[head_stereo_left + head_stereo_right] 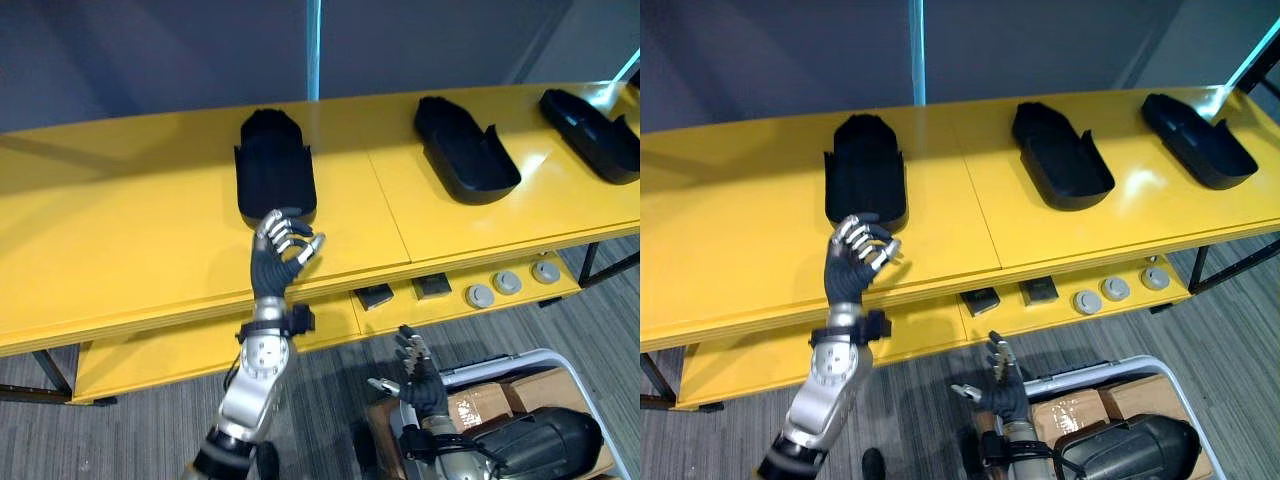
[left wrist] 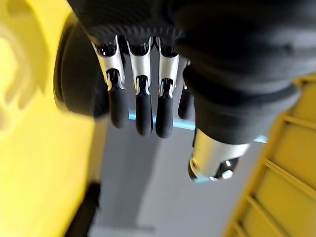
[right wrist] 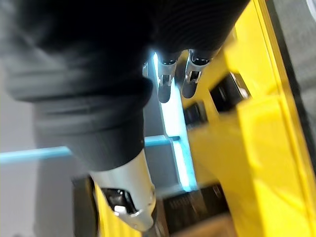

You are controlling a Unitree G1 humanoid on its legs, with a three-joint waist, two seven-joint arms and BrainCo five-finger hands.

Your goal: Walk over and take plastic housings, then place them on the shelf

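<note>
Three black plastic housings lie well apart on the yellow shelf (image 1: 120, 230): left housing (image 1: 276, 165), middle housing (image 1: 465, 150), right housing (image 1: 590, 130). Our left hand (image 1: 272, 262) is up at the left housing's near end w/ fingers loosely bent, gripping nothing. Our right hand (image 1: 422, 385) hangs low, relaxed & empty.

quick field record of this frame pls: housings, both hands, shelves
left hand: raised at the top shelf's front edge, fingers relaxed, empty
right hand: low, below that shelf, open, empty
left housing: black, near end beside left hand
middle housing: black, untouched
right housing: black, untouched
lower shelf: two dark blocks, three grey discs
</note>
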